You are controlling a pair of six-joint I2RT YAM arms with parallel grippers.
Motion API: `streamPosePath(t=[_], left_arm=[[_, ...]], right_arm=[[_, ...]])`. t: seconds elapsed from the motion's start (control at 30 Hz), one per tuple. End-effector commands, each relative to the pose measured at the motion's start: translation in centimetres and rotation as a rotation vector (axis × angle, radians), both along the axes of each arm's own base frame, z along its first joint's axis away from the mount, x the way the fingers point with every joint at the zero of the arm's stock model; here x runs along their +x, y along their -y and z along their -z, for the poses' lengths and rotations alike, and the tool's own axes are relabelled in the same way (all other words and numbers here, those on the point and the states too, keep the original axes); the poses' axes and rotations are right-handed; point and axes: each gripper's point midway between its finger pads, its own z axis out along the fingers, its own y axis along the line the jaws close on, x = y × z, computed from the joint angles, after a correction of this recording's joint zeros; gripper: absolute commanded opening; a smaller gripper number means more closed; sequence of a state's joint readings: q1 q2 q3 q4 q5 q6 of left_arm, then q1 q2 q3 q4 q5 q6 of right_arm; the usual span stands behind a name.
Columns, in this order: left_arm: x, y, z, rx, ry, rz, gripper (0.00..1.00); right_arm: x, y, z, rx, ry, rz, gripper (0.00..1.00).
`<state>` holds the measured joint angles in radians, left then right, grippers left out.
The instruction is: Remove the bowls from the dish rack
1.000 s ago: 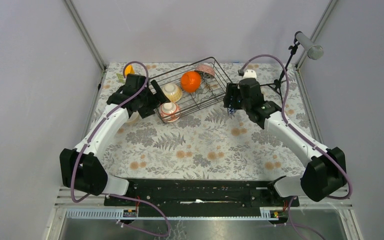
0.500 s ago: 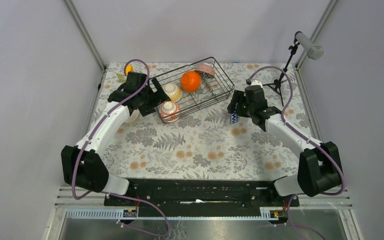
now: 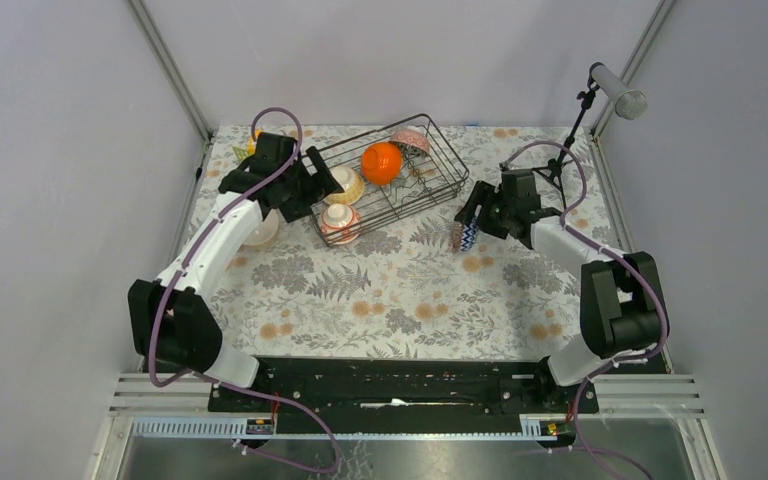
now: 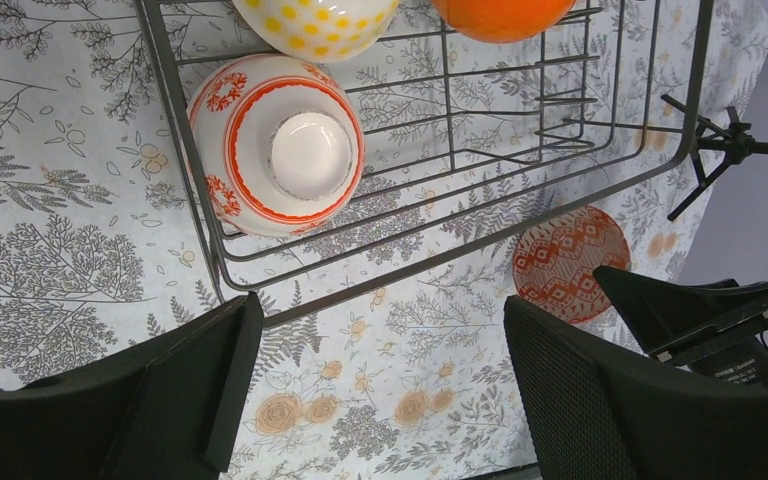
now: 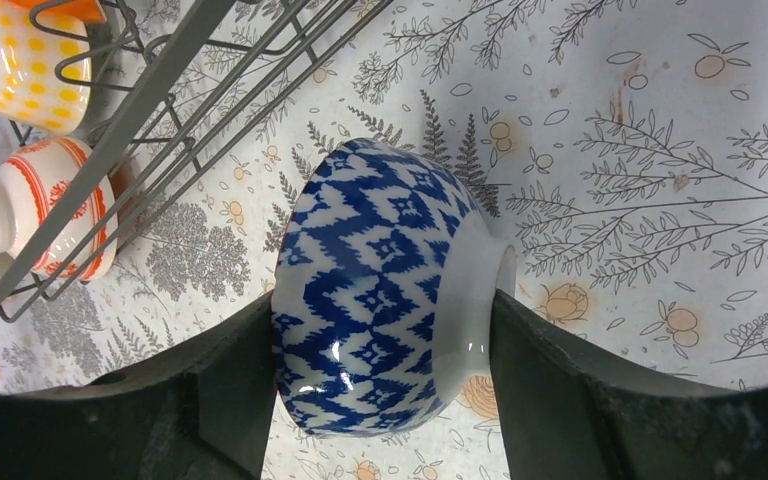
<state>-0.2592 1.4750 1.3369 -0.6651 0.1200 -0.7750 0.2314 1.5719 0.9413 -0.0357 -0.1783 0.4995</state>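
Note:
The dark wire dish rack stands at the back of the table. It holds an orange bowl, a cream yellow-dotted bowl, a white red-patterned bowl and a pinkish patterned bowl. A beige bowl sits on the cloth left of the rack. My left gripper is open and empty above the cloth by the rack's near-left corner, close to the red-patterned bowl. My right gripper is shut on a blue-white bowl, held on its side low over the cloth right of the rack.
A microphone on a small tripod stands at the back right, near the right arm. A small yellow thing lies behind the left arm. Grey walls and frame posts close in the table on three sides.
My right gripper has carried the blue-white bowl away from the rack's right end, down toward the cloth. My left arm has shifted slightly back along the rack's left end.

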Motion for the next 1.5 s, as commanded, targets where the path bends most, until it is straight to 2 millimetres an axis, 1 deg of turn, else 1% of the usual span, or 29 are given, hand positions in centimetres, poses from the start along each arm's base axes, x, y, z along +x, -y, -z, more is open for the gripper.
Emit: streamPosePath(t=[0.0, 0.03, 0.1, 0.23, 0.27, 0.33, 0.37, 0.47, 0.57, 0.63, 0.7, 0.73, 0.8, 0.83, 1.0, 1.13, 1.17, 1.37, 1.47], left_arm=[[0.8, 0.2, -0.8, 0.013, 0.016, 0.013, 0.95], [0.8, 0.0, -0.8, 0.023, 0.014, 0.009, 0.95], [1.0, -0.4, -0.9, 0.042, 0.023, 0.001, 0.95], [1.0, -0.6, -1.0, 0.052, 0.032, -0.001, 0.95], [0.9, -0.5, -0.9, 0.05, 0.029, 0.0, 0.95], [0.8, -0.5, -0.6, 0.049, 0.021, 0.004, 0.95], [0.8, -0.5, -0.5, 0.05, 0.018, 0.003, 0.95], [0.8, -0.5, -0.5, 0.054, 0.021, 0.009, 0.95], [0.8, -0.6, -0.6, 0.058, 0.023, 0.011, 0.95], [0.9, -0.6, -0.7, 0.06, 0.028, 0.013, 0.95], [0.9, -0.6, -0.7, 0.063, 0.03, 0.013, 0.95], [0.9, -0.6, -0.7, 0.065, 0.032, 0.014, 0.95], [0.9, -0.7, -0.7, 0.072, 0.032, 0.013, 0.95], [1.0, -0.8, -0.7, 0.075, 0.035, 0.011, 0.95], [1.1, -1.0, -0.7, 0.085, 0.032, 0.001, 0.95], [1.1, -1.0, -0.7, 0.084, 0.031, 0.0, 0.95], [1.1, -1.0, -0.7, 0.084, 0.03, -0.001, 0.95], [1.1, -1.0, -0.5, 0.085, 0.026, -0.005, 0.95], [1.2, -1.2, -0.5, 0.089, 0.027, -0.013, 0.95]], right_arm=[[1.8, 0.1, -1.1, 0.029, 0.038, 0.002, 0.66], [1.5, 0.5, -0.4, 0.003, 0.01, 0.009, 0.73], [1.2, 1.3, 0.5, -0.038, -0.018, 0.022, 0.81], [0.8, 2.3, 1.3, -0.093, -0.044, 0.046, 0.96], [0.7, 2.6, 1.4, -0.105, -0.049, 0.053, 0.98], [0.5, 3.0, 1.4, -0.122, -0.054, 0.062, 0.99], [0.4, 3.1, 1.4, -0.129, -0.055, 0.063, 0.98], [0.2, 3.5, 1.5, -0.147, -0.064, 0.073, 0.89], [0.1, 4.0, 1.7, -0.169, -0.078, 0.094, 0.82], [0.0, 4.4, 1.8, -0.183, -0.092, 0.109, 0.81], [-0.1, 5.2, 2.0, -0.213, -0.101, 0.141, 0.79], [-0.1, 5.5, 2.1, -0.223, -0.107, 0.152, 0.76], [-0.2, 6.0, 2.3, -0.237, -0.115, 0.171, 0.67], [-0.2, 6.3, 2.4, -0.245, -0.119, 0.179, 0.65], [-0.2, 7.5, 2.8, -0.271, -0.136, 0.205, 0.58], [-0.2, 8.7, 2.9, -0.285, -0.148, 0.234, 0.57], [-0.2, 8.9, 3.0, -0.286, -0.15, 0.239, 0.55], [0.0, 10.6, 3.5, -0.28, -0.171, 0.279, 0.35], [0.5, 11.2, 3.5, -0.275, -0.178, 0.292, 0.19]])
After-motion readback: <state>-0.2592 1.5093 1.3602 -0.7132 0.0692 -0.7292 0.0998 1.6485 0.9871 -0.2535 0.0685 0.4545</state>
